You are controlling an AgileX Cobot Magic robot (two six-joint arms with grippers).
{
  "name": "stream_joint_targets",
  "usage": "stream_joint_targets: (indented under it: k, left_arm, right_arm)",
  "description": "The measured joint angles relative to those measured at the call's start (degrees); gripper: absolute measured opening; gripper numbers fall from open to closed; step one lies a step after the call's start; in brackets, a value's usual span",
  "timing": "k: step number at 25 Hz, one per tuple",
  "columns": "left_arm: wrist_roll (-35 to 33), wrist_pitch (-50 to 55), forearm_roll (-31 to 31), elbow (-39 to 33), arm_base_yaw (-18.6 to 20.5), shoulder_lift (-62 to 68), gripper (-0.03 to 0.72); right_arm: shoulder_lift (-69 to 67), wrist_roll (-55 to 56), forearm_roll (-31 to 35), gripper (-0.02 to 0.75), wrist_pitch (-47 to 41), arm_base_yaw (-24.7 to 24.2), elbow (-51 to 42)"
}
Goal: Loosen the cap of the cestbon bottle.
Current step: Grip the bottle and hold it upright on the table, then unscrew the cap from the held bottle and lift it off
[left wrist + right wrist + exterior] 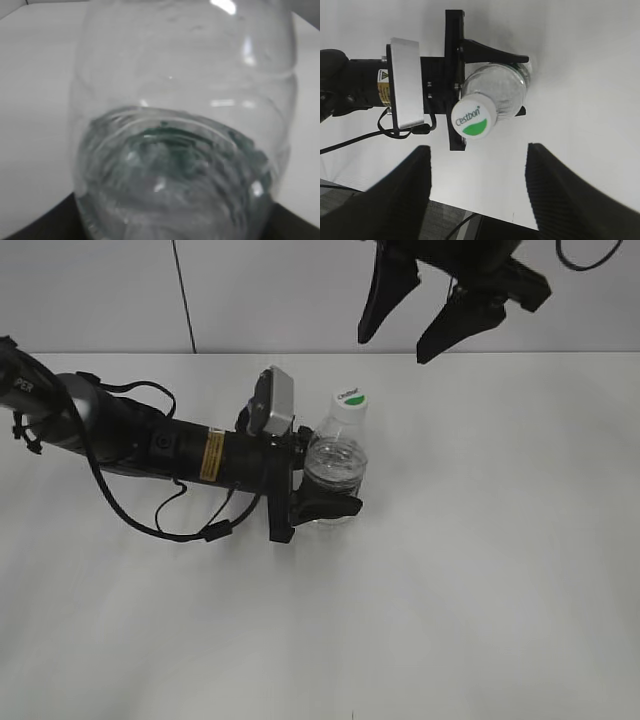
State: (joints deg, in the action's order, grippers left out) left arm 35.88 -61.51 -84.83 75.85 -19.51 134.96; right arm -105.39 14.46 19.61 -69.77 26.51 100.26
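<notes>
White worktop (pixel 480 570) carries the whole scene, with the left arm (pixel 150 440) lying low across it from the left edge toward the middle. The left gripper (pixel 322 483) is closed around the body of the cestbon bottle (pixel 335 465), one black finger (pixel 330 508) showing along its near side. The bottle stands upright near the centre of the worktop, closer to the far edge, its long axis vertical and its neck pointing up. The right gripper (pixel 430 325) hangs above the far edge with its fingers spread wide, touching nothing. The cap (pixel 474 121) sits on the neck; whether it is tight is unclear.
</notes>
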Motion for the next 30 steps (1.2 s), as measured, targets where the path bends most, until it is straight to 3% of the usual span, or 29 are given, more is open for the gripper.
stream_joint_targets:
  k: [30]
  left_arm:
    - [-1.73, 2.64, 2.12, 0.00, -0.90, 0.00, 0.412]
  right_arm:
    - [-8.11, -0.27, 0.31, 0.455, -0.06, 1.90, 0.67]
